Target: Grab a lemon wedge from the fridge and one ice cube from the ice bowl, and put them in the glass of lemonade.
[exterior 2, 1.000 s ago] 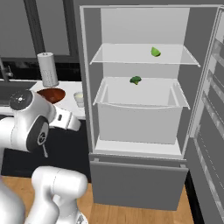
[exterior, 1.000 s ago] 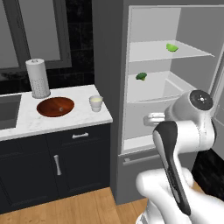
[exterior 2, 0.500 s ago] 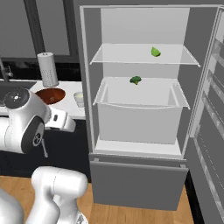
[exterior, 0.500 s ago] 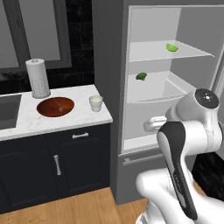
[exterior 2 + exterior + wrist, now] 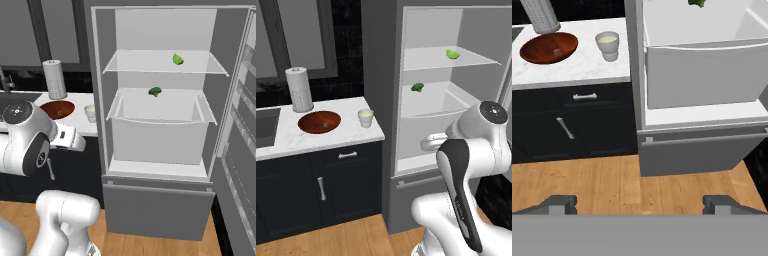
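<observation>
Since the fridge [image 5: 160, 125] stands open and the jaws are spread wide and empty, the reach could drift to the darker broccoli-like piece [image 5: 155, 91] over the drawer instead of the lemon wedge [image 5: 177, 59] on the upper shelf, far right. Left on the bench [image 5: 351, 137], ice bowl [image 5: 319, 121] sits beside the glass of lemonade [image 5: 365, 118]. From the hand view, a pale ice cube [image 5: 556, 51] shows in the bowl.

Hand [image 5: 640, 204] wide open, empty

Glossy wooden ice bowl [image 5: 319, 122], marble-look counter [image 5: 346, 136], wood-plank floor [image 5: 587, 182].
</observation>
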